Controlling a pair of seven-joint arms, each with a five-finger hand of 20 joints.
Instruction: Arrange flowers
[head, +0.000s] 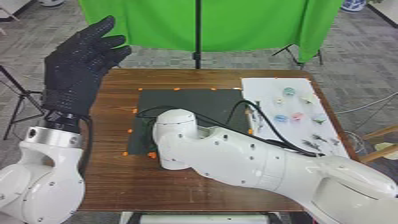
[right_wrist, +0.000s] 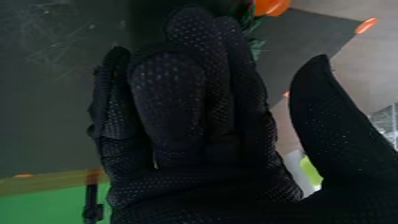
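And the right hand (right_wrist: 209, 187) is closed, fingers curled in, thumb standing apart, an orange flower (right_wrist: 271, 6) near its fingertips! Left hand (head: 78, 67) raised, fingers relaxed; well to its right, small flowers (head: 319, 118) on a white sheet (head: 258, 88).

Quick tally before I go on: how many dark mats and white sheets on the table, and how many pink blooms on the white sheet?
Dark mat: 1
White sheet: 1
Pink bloom: 1
Total: 3
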